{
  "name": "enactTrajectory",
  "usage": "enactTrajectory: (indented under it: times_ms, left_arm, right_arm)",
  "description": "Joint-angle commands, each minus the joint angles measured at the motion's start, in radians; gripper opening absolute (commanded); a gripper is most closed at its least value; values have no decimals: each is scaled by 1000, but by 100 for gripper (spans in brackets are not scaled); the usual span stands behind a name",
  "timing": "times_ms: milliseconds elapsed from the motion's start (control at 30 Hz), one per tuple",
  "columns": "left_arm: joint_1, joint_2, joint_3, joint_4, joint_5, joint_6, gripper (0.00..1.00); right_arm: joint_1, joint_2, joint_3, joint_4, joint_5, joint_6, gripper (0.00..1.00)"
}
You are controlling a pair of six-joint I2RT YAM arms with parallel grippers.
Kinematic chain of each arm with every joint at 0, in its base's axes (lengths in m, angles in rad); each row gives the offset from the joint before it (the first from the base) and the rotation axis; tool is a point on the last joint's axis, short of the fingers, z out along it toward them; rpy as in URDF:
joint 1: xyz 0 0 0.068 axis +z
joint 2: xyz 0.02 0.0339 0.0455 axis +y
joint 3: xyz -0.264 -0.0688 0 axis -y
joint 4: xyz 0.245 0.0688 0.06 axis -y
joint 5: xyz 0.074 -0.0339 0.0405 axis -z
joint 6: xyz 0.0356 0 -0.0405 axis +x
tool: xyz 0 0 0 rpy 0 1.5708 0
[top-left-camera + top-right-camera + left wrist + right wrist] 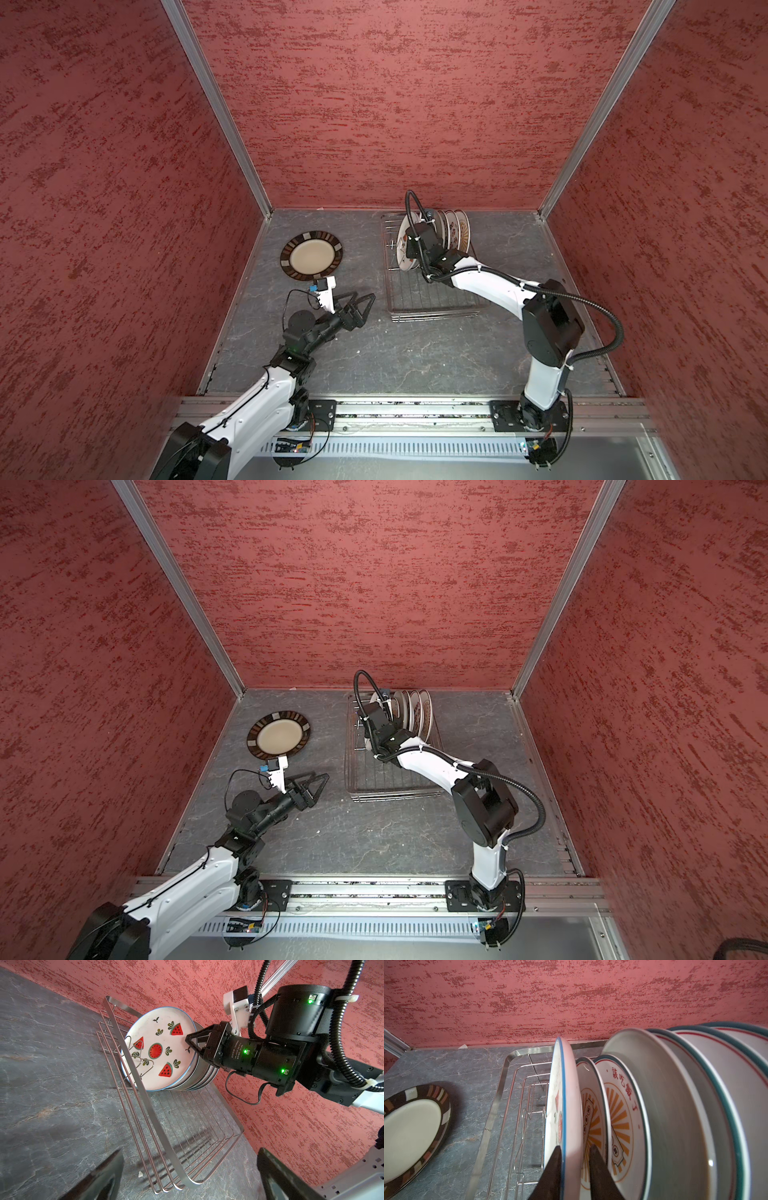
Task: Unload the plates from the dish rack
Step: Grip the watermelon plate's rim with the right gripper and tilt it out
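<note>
**Step in hand:** extraction of plate 2. 1 plate, dark-rimmed with a patterned border and a plain pale centre [311,255], already lies flat on the table [415,353], well to the left of the dish rack [164,1126]. The remaining plates stand on edge at the far end of the rack, near the back wall.

**Right gripper** [575,1148]**:** positioned at the rim of the watermelon plate [158,1049], the frontmost plate of the row. Its jaws straddle the rim with 1 finger on the decorated face and 1 behind. A thin sliver of the next plate shows past the rear finger, so whether the clamp is fully seated cannot be told.

**Left gripper** [363,297]**:** jaws spread wide, empty, held above the table between the unloaded plate and the rack.

**Next move, as judged:** confirm a firm clamp, then lift the plate straight up, clear of the upright prongs and the rack wall, before swinging it toward the table. Tilting early risks dragging the neighbouring plate.

**Appearance:** the watermelon plate is white with a thin blue rim and carries red watermelon slices and small leaf sprigs. Behind it, about 5 smaller plates [618,1105] lean closely together. Most are white with teal rims, and 2 show orange sunbursts.
</note>
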Motion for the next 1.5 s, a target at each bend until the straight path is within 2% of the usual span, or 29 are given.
enactTrajectory:
  times_ms: [0,467,700,833,1100,1467]
  left_arm:
    - [-5,15,16,31,-5,-4,99]
    - [-8,61,26,54,0,-12,99]
    - [-9,60,27,52,-8,-9,99]
    - [-9,57,26,48,-11,-8,99]
    - [-9,31,23,27,-29,0,100]
    - [-9,15,20,18,-38,0,99]
  right_arm:
    - [-13,41,45,-2,-15,14,22]
    - [0,133,144,-47,108,19,13]
    - [17,137,156,-33,143,10,7]
    - [38,137,187,-40,201,-18,6]
    - [57,90,197,-31,282,-70,5]
    - [74,18,172,20,313,-137,3]
